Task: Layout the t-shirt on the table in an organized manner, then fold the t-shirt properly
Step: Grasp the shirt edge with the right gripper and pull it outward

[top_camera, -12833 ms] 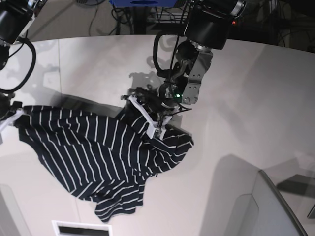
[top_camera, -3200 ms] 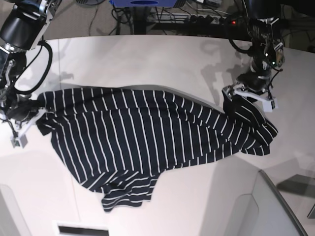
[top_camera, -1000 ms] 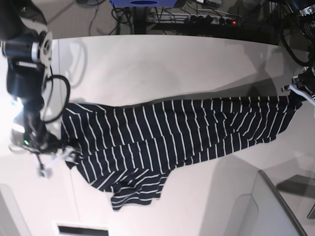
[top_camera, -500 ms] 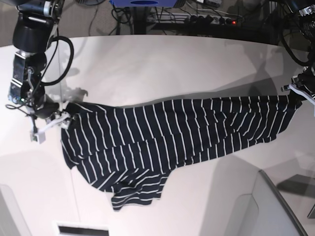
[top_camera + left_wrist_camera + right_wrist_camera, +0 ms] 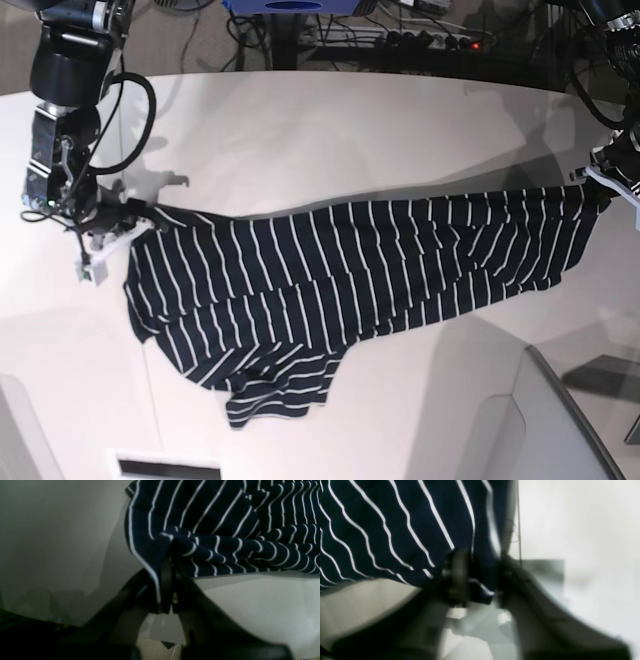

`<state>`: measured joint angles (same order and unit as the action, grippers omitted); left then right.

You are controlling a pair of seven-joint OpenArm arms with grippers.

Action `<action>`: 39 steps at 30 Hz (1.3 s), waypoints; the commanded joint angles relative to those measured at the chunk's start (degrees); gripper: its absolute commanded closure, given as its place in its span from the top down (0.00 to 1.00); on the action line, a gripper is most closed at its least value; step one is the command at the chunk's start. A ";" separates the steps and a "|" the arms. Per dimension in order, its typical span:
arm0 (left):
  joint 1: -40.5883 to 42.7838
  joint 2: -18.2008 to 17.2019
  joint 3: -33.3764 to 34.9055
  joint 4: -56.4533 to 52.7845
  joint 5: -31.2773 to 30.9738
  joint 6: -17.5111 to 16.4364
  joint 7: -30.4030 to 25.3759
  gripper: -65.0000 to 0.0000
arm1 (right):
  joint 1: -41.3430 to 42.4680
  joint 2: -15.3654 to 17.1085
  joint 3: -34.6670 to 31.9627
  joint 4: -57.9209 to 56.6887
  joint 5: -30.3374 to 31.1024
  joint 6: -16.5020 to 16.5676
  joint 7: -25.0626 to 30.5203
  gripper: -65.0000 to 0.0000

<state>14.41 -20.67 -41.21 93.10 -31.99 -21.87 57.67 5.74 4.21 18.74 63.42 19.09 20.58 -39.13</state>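
t-shirt (image 5: 340, 275): stretched across the table (image 5: 330, 140), lower part bunched toward its near edge | left gripper (image 5: 167, 580): fingers pinched tight on the t-shirt's edge at the table's far side | right gripper (image 5: 478, 577): narrow, fingers closing on the t-shirt's opposite corner; view blurred

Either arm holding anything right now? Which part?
The left arm holds the dark navy white-striped fabric t-shirt: left gripper pinches a bunched hem edge at one end; right gripper is closing on the opposite end's edge.
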 commanded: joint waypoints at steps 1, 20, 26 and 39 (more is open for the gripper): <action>-0.22 -1.27 -0.42 0.92 -0.58 0.11 -1.10 0.00 | 1.16 0.50 0.11 1.51 0.38 0.39 0.23 0.00; 1.54 -1.88 -0.85 8.92 -0.67 0.11 -0.83 0.00 | -6.31 -1.17 3.37 42.91 0.20 -0.05 -34.05 0.01; -2.24 -3.11 -0.85 8.83 -0.67 0.11 -0.83 0.00 | -1.56 0.06 2.75 38.43 0.12 -0.05 -36.95 0.01; -7.69 -3.64 3.10 -1.89 -0.58 0.20 -1.10 0.00 | 18.83 4.98 -5.07 -5.00 0.12 -4.09 -19.11 0.01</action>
<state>7.18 -22.94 -37.67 90.50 -31.88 -21.52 57.78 22.41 8.64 13.80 57.60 18.55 16.36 -59.02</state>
